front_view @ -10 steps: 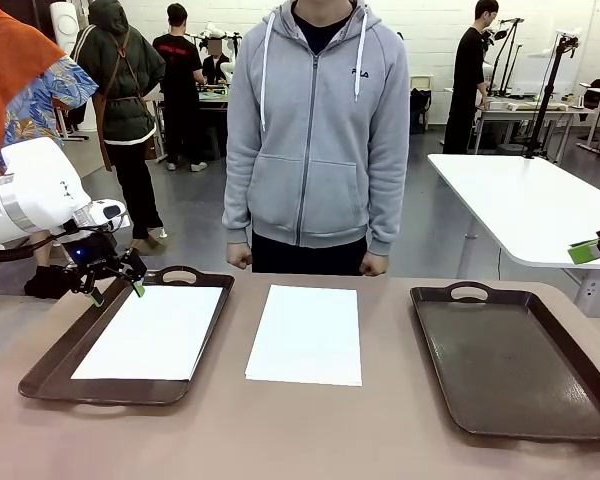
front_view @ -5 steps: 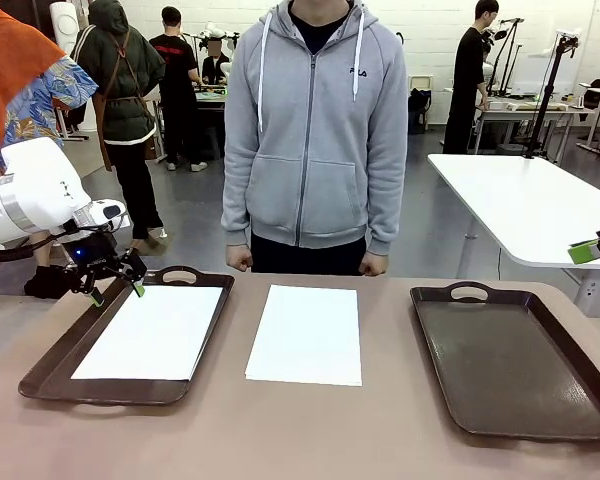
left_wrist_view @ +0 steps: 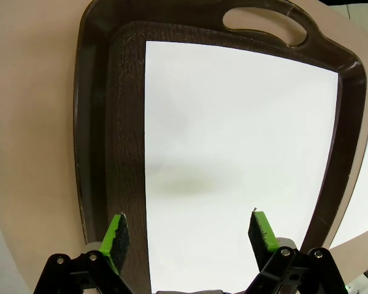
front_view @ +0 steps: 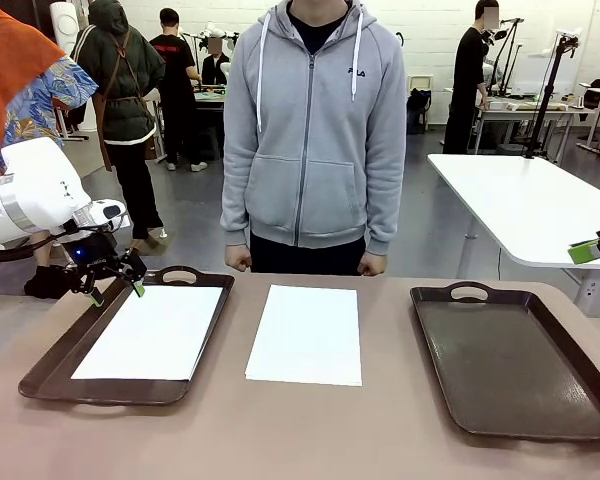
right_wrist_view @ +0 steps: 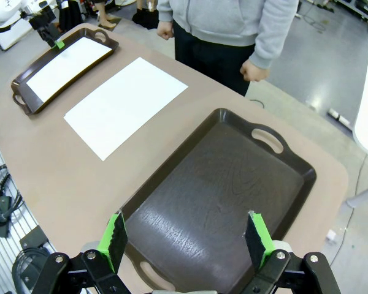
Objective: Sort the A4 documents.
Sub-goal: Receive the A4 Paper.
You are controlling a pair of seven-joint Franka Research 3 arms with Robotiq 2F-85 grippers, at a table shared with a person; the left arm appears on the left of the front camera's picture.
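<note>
A4 documents (front_view: 305,335) lie in the middle of the surface (front_view: 380,440), one sheet (front_view: 155,332) in the left tray (front_view: 52,365) at 9 o'clock. Nothing has moved: left claw (front_view: 118,294) hovers apart over it, right claw (right_wrist_view: 187,236) apart above the 3 o'clock tray (front_view: 510,360); sorting seems paused.

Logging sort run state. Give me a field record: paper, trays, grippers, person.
left tray: one white sheet inside
middle paper: flat on table, between trays
right tray: bare brown bottom
left gripper: open, holding nothing, over left tray's far corner
right gripper: open, holding nothing, over right tray
person: standing at far side, fists at table edge
</note>
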